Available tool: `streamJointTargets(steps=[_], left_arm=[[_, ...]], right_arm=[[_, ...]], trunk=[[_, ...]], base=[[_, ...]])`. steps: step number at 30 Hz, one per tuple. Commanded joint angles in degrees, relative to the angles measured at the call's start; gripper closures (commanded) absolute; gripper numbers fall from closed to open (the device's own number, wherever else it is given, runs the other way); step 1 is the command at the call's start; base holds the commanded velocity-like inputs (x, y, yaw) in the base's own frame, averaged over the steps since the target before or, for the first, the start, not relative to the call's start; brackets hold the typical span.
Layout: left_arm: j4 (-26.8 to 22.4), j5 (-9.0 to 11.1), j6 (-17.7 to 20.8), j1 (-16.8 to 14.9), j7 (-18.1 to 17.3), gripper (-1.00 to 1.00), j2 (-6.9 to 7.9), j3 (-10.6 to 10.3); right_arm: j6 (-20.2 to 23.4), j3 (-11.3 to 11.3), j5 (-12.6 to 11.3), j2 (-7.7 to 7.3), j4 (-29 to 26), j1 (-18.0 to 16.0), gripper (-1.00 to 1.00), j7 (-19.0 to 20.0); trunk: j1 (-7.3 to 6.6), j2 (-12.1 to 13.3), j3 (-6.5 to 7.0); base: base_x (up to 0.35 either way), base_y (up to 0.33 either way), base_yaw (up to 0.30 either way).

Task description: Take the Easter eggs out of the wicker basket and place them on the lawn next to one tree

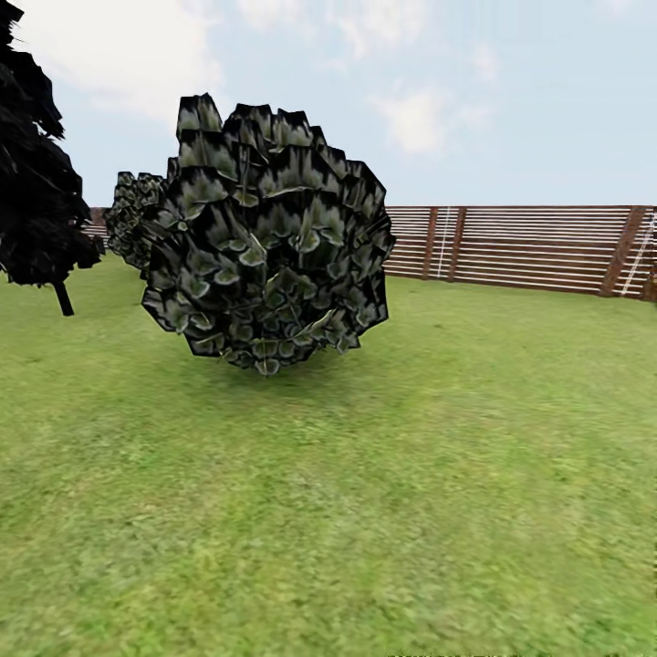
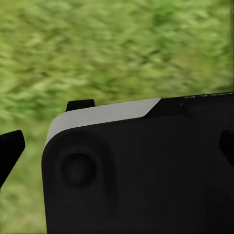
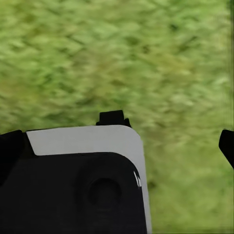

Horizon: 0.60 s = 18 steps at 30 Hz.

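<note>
Lawn (image 1: 365, 511) runs to the fence (image 1: 529, 246); basket and eggs not located. Leafy bush (image 1: 269, 233) ahead, dark thin-stemmed tree (image 1: 36, 182) at left. Both your tools are open. Risk: you drive into the bush, or choose the wrong tree.

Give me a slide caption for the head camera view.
Leafy round bush on the lawn, wooden fence behind, dark tree at left.
</note>
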Motion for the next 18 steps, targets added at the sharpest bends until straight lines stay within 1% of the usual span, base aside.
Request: streamJointTargets(steps=[1,8,14,18], left_arm=[[-0.1,0.0,-0.1,0.0,0.1,-1.00,0.02,-0.3],[-0.1,0.0,-0.1,0.0,0.1,-1.00,0.02,-0.4],[-0.1,0.0,-0.1,0.0,0.1,-1.00,0.02,-0.4],[-0.1,0.0,-0.1,0.0,0.1,-1.00,0.02,-0.3]], right_arm=[[-0.2,0.1,-0.5,-0.02,0.0,0.0,-1.00,0.0],[-0.1,0.0,-0.5,-0.01,0.0,0.0,-1.00,0.0],[-0.2,0.1,-0.7,0.19,0.0,0.0,-1.00,0.0],[-0.2,0.1,-0.6,0.84,0.0,0.0,-1.00,0.0]], trunk=[[0.00,0.0,-0.05],[0.00,0.0,-0.05],[0.00,0.0,-0.05],[0.00,0.0,-0.05]], base=[[0.000,0.000,-0.188],[0.000,0.000,-0.169],[0.000,0.000,-0.132],[0.000,0.000,-0.101]])
